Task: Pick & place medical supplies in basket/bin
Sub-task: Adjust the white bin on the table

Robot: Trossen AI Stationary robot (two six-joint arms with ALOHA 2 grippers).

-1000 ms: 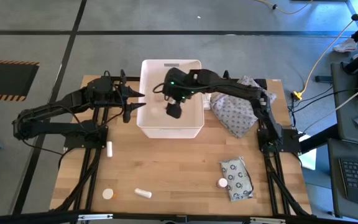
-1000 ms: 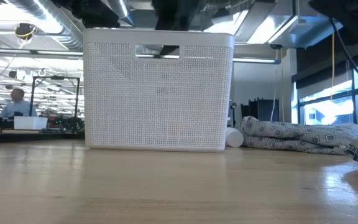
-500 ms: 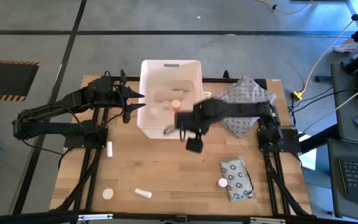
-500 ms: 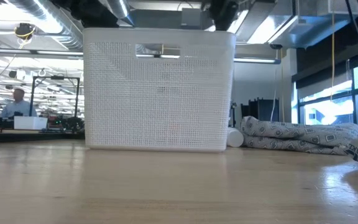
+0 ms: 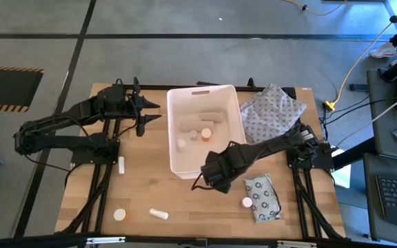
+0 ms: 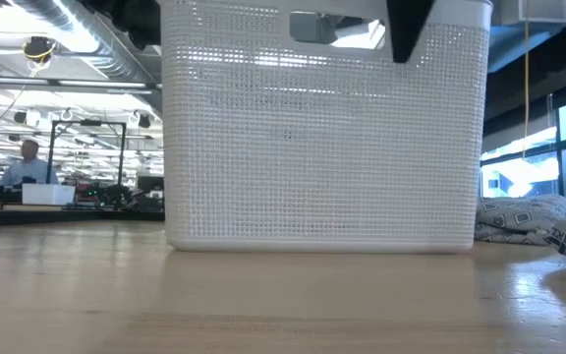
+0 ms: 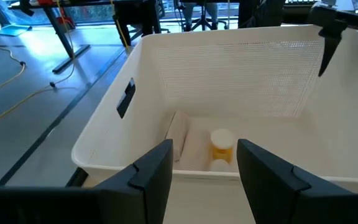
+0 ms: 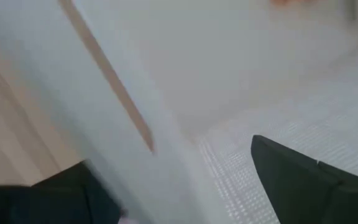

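Observation:
The white bin stands on the table and holds a tan roll, a white-capped orange bottle and a white vial. My right gripper is open at the bin's near right corner. One finger shows in front of the near wall in the low view. My left gripper is open and empty, left of the bin. It looks into the bin. A grey ring-printed packet, white-capped orange bottles and white vials lie on the table. My right gripper straddles the bin's near wall at its rim, close to the right corner. One finger is inside the bin and one finger is outside. It comes almost straight down from above. Which finger touches the wall I cannot tell. The bin stands on the table.
A grey dotted cloth bundle lies right of the bin at the far right, and shows in the low view. Bare wood lies along the near edge. A person sits in the room beyond the table.
My right gripper has come out of the bin, gone toward the table's near edge and dropped onto the bin's near wall. The bin has slid toward the near and right edges and turned slightly, now against the cloth bundle.

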